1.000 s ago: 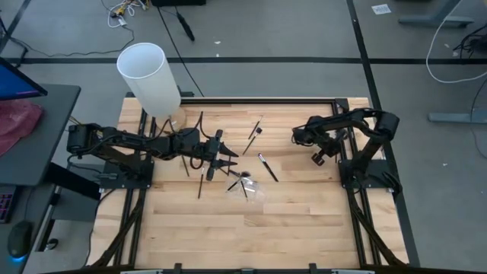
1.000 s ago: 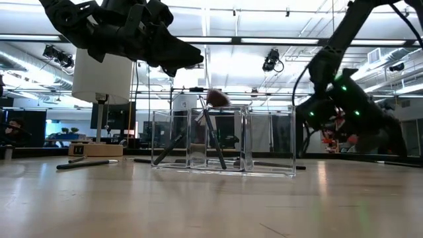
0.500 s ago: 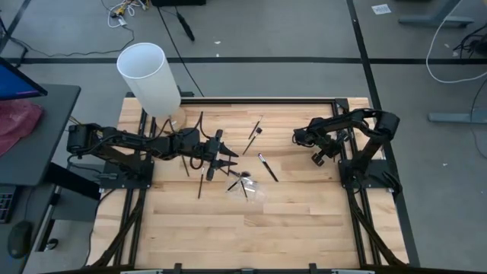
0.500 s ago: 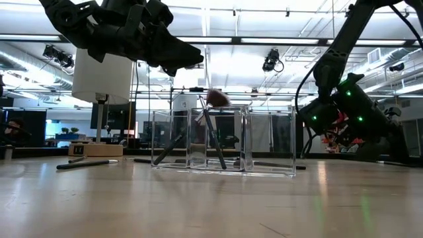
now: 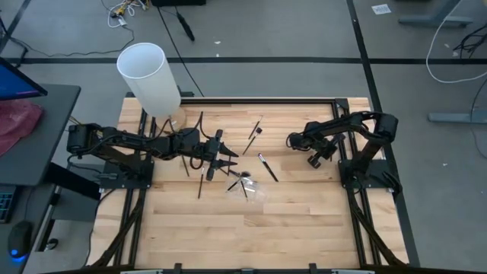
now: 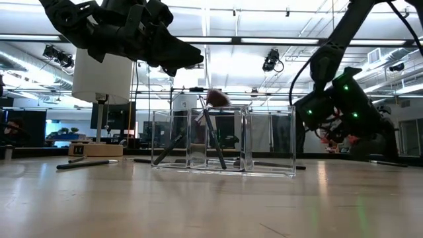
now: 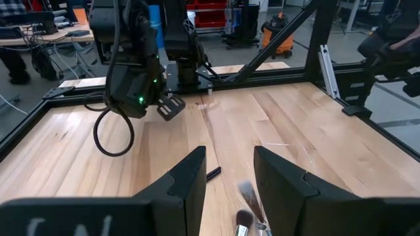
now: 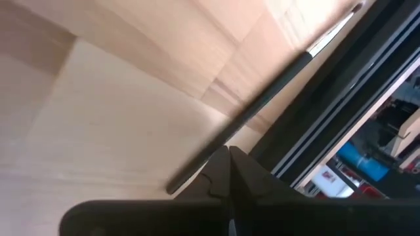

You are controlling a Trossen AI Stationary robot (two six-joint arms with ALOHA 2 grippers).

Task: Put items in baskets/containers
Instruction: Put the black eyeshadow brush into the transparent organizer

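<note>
The left claw (image 5: 228, 161), fingers partly open and empty, hangs above the wooden bench (image 5: 304, 213) just beside the low clear plastic holder (image 6: 225, 142), which has thin black makeup brushes (image 6: 210, 132) leaning inside. More lie scattered near it. The right claw (image 5: 313, 158), fingers pressed together, sits well apart at the bench's right edge.

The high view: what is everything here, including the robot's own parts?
Light wooden table: one, pale wood, black-framed.
Tall white cylinder: one, white, far left corner.
Thin black makeup brushes: at least four loose, black, scattered mid-table.
Small clear plastic holder: one, transparent, table centre, at least two brushes leaning inside.
Left end effector: one, dark, open, above the table beside the holder.
Right end effector: one, dark, over the table's right side.
</note>
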